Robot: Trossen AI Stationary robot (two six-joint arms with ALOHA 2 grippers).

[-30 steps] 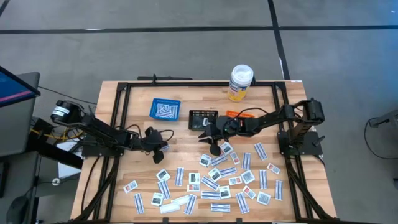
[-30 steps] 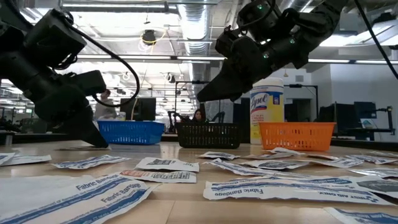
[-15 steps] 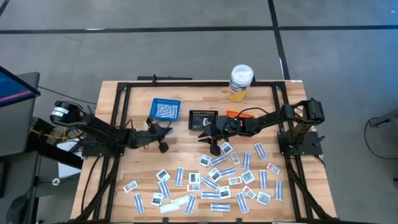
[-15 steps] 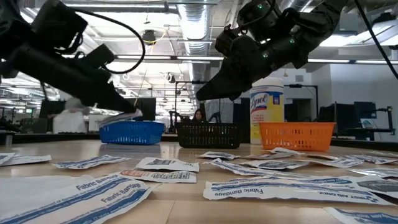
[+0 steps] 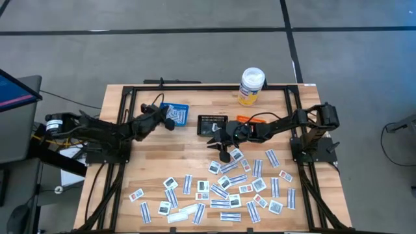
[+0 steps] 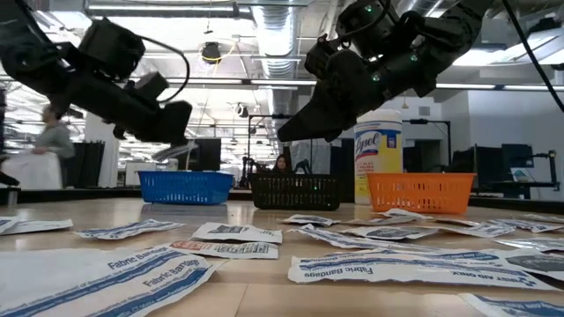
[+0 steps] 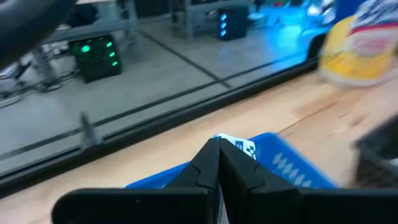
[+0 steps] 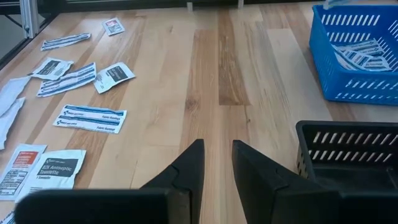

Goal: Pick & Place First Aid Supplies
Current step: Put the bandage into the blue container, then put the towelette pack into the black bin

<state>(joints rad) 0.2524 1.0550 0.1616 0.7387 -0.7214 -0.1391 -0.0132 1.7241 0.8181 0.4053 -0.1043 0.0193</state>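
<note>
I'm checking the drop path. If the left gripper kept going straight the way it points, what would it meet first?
Most likely the blue basket. The left gripper, shut on a white bandage packet, already sits at that basket's edge pointing into it. Depth is unclear, so it might pass above the rim.

grey floor (image 5: pixel 195 52), ceiling strip lights (image 6: pixel 273 13)
</note>
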